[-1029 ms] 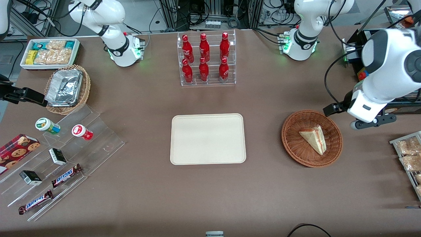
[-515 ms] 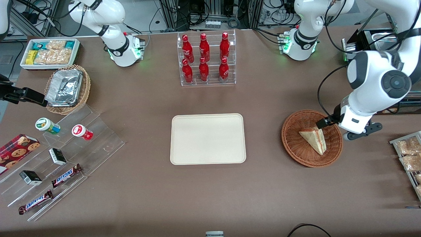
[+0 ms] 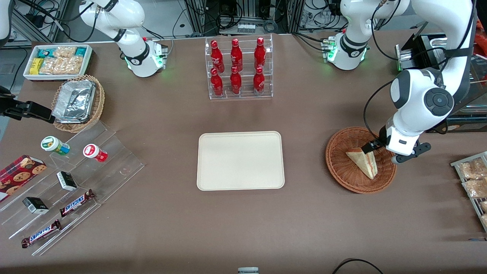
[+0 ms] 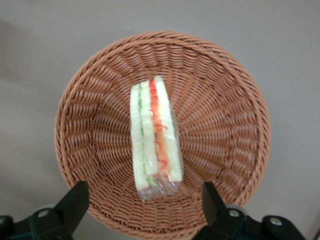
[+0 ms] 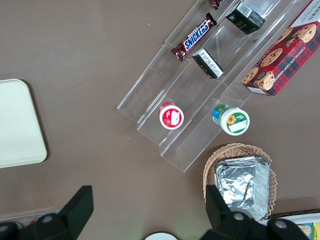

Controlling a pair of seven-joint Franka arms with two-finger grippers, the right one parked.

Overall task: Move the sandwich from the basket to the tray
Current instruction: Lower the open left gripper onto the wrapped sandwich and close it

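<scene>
The wrapped, triangular sandwich (image 4: pixel 155 137) lies on its side in the round woven wicker basket (image 4: pixel 235 150). The end effector (image 4: pixel 142 200) hovers just above it, fingers (image 4: pixel 75 200) spread apart. The smooth, flat, cream tray (image 3: pixel 240 160) rests on the brown desk (image 3: pixel 243 224), toward the parked arm's end.

You had the black-fingered gripper on the white arm (image 4: pixel 142 207) spread wide above the round reddish-brown woven wicker basket (image 4: pixel 225 130), whose weave showed as ribbed rings of orange-brown. Below the jaws lay the triangular wedge sandwich (image 4: pixel 155 137), its cut side striped pale cream, green, white and red under glossy clear wrap; in the front view its bread face was pale tan. Well apart from the jaws, toward the parked arm's end of the dull brown table (image 3: pixel 243 228), the flat rectangular tray (image 3: pixel 240 160) was plain cream-white.
</scene>
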